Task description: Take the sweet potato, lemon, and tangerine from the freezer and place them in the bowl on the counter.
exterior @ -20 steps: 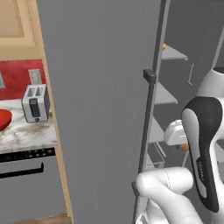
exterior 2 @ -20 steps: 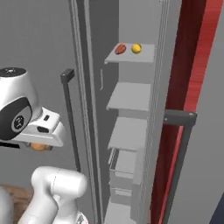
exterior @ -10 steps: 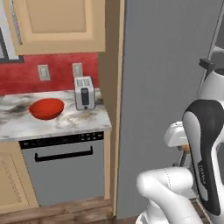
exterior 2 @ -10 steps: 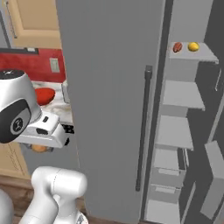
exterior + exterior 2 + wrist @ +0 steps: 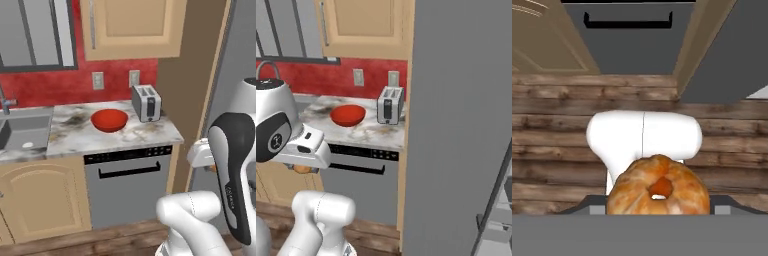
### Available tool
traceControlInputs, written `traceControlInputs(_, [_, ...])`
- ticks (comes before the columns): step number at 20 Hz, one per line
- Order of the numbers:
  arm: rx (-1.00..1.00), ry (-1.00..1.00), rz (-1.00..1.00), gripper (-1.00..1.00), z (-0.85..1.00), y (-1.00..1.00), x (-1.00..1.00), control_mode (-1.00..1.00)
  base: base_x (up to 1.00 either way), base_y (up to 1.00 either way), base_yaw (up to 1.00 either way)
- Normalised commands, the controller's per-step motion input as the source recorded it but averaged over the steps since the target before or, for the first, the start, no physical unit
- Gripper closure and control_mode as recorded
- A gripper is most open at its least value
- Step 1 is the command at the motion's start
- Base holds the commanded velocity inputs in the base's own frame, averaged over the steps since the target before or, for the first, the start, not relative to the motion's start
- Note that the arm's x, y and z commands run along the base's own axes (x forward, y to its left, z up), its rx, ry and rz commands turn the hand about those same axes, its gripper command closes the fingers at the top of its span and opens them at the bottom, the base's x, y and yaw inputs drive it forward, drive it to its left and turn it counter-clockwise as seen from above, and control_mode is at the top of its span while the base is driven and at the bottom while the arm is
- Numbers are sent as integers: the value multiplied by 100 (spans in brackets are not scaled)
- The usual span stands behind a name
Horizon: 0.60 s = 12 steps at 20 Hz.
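Note:
My gripper (image 5: 657,204) is shut on the tangerine (image 5: 658,186), a bright orange ball held low over the wooden floor. From the right base view the tangerine (image 5: 302,169) peeks out under the hand (image 5: 304,148), in front of the cabinets and below counter height. The red bowl (image 5: 109,120) (image 5: 347,115) sits on the marble counter (image 5: 150,134) (image 5: 374,132), left of the toaster. The grey freezer (image 5: 461,125) stands to the right with its door face towards me. The sweet potato and the lemon are out of view.
A silver toaster (image 5: 146,103) (image 5: 389,105) stands at the counter's right end by the red wall. A sink (image 5: 22,136) lies at the left. A grey dishwasher front (image 5: 127,190) (image 5: 629,30) and tan cabinets (image 5: 42,200) sit under the counter.
The whole picture has shifted: the base has turned from the open freezer to face the counter and bowl. The tangerine stays gripped.

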Motion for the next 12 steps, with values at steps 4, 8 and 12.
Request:
traceControlInputs(4, [0, 0, 0, 100, 0, 0, 0, 100, 42, 76, 0])
traceControlInputs(8, [0, 0, 0, 100, 0, 0, 0, 100, 44, 54, 0])
traceControlInputs(12, [0, 0, 0, 100, 0, 0, 0, 100, 42, 30, 0])
